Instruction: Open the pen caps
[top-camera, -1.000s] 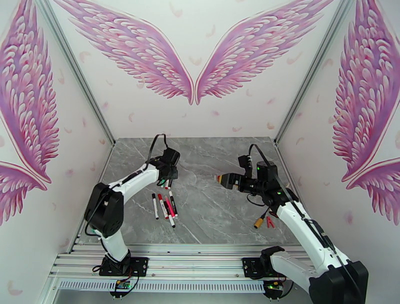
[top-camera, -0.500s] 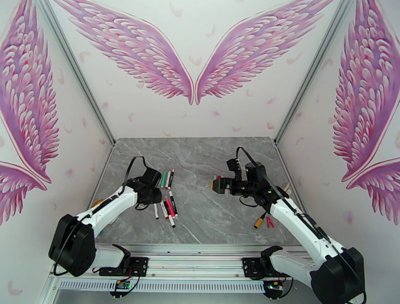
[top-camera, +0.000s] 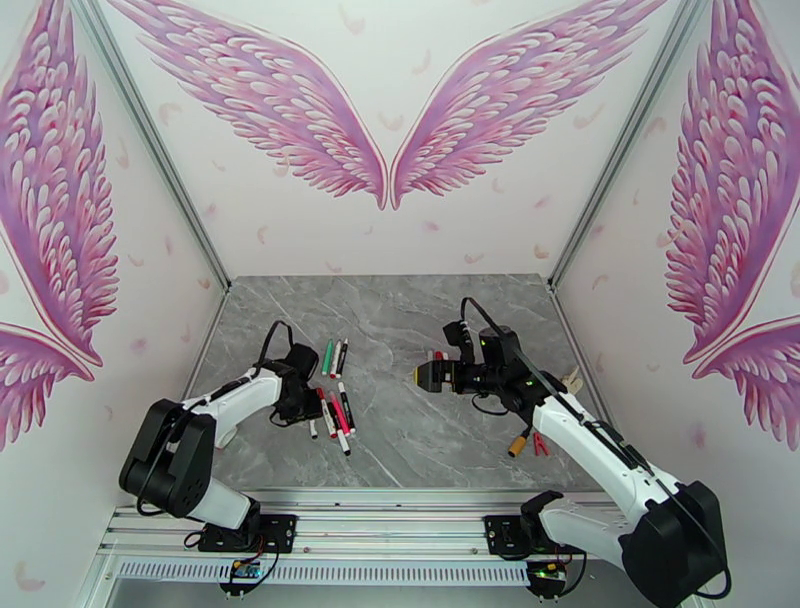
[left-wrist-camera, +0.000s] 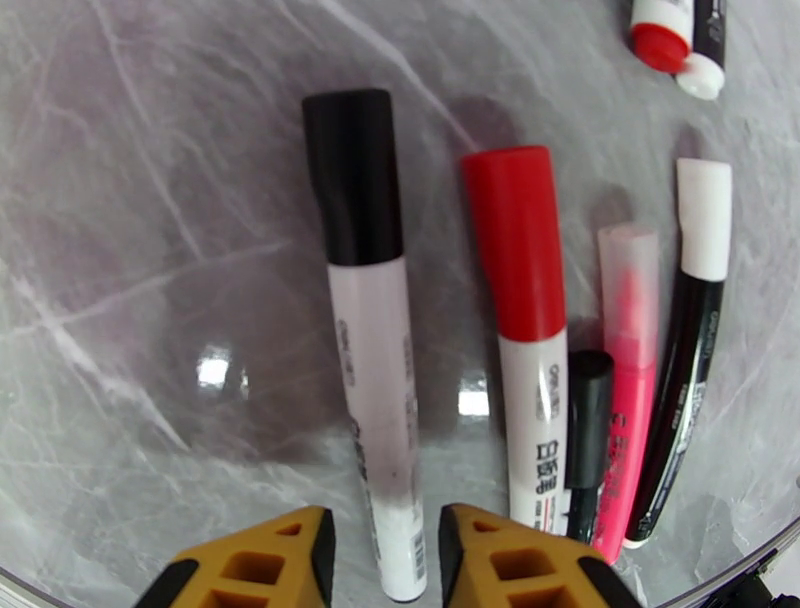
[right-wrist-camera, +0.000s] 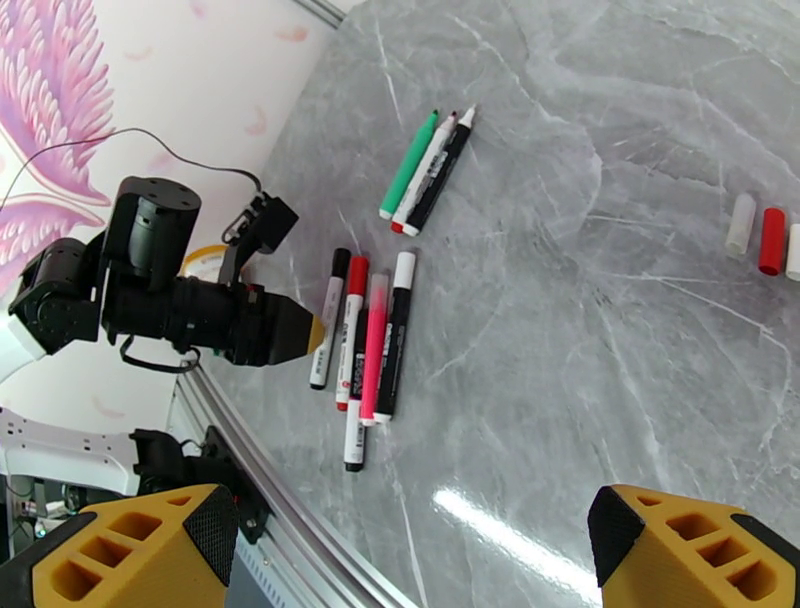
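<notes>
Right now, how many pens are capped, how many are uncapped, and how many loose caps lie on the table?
Capped pens: 5
Uncapped pens: 3
Loose caps: 3, one cut off by the edge of the right wrist view
Total: 11

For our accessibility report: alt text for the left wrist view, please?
The left hand's yellow fingers straddle the end of a black-capped white marker on the grey table; beside it lie a red-capped marker, a pink highlighter and a black pen.
</notes>
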